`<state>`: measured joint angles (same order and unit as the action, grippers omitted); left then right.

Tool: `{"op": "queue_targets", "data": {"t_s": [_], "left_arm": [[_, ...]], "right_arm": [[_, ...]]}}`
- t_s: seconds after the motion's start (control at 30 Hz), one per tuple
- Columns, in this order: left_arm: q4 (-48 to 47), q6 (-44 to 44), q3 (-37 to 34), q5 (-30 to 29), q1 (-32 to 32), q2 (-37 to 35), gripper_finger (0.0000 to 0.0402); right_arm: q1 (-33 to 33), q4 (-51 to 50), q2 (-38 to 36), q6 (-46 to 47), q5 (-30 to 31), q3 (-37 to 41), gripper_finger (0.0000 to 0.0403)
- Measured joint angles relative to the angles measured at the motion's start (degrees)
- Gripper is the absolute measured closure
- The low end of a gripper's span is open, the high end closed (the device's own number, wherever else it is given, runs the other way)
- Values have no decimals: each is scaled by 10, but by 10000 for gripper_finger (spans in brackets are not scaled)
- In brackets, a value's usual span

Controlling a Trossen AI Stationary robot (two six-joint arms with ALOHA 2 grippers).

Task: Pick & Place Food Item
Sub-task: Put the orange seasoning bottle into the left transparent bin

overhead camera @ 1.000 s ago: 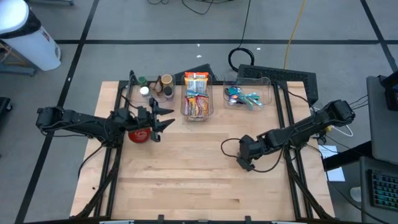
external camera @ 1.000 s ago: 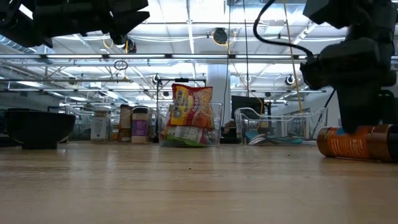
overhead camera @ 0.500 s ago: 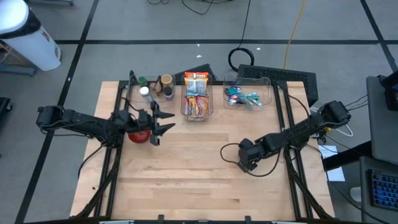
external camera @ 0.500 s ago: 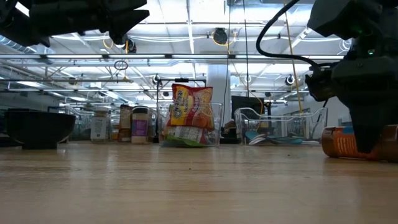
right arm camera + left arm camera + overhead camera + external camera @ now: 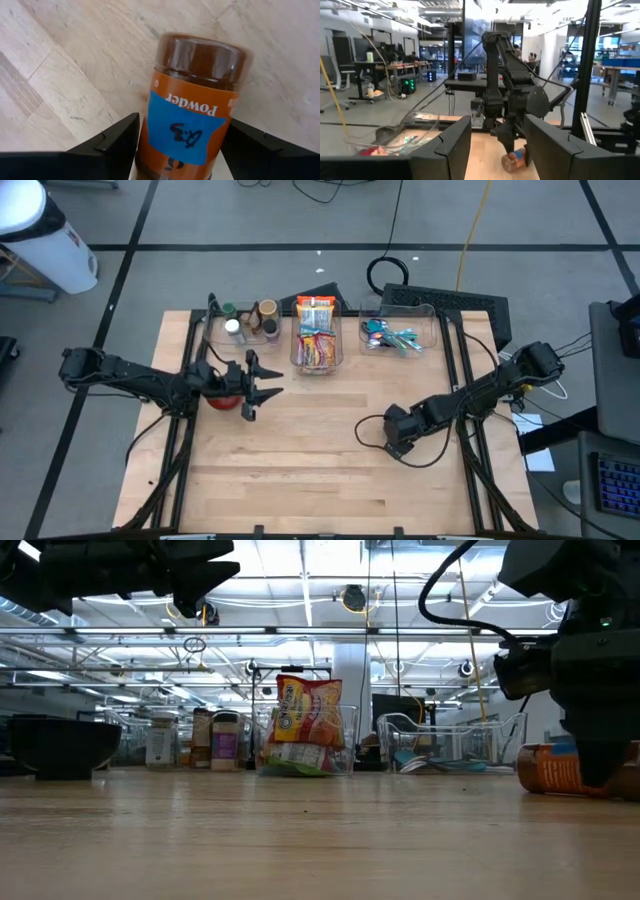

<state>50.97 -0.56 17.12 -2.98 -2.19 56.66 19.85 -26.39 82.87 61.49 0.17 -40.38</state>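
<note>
Right wrist view: right gripper (image 5: 172,145) fingers apart, straddling toppled powder jar (image 5: 192,100); not clamped. Lift, placement outstanding. Left gripper (image 5: 262,383) half-open, empty.

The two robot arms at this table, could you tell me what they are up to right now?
The right gripper is down on the table, its open fingers on either side of a brown jar lying on its side, not yet clamped. The left gripper hovers open near the red bowl, holding nothing. The snack bin sits at the back.
</note>
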Motion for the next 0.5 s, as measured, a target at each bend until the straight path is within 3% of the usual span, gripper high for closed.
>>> {"op": "queue_targets", "data": {"t_s": [0.27,0.5], "left_arm": [[-11,0,0,0,-22,0,211],[-39,-14,0,0,-40,0,211]], "right_arm": [[-16,-49,1,-45,25,-1,165],[-27,-54,1,-102,64,-1,234]]}}
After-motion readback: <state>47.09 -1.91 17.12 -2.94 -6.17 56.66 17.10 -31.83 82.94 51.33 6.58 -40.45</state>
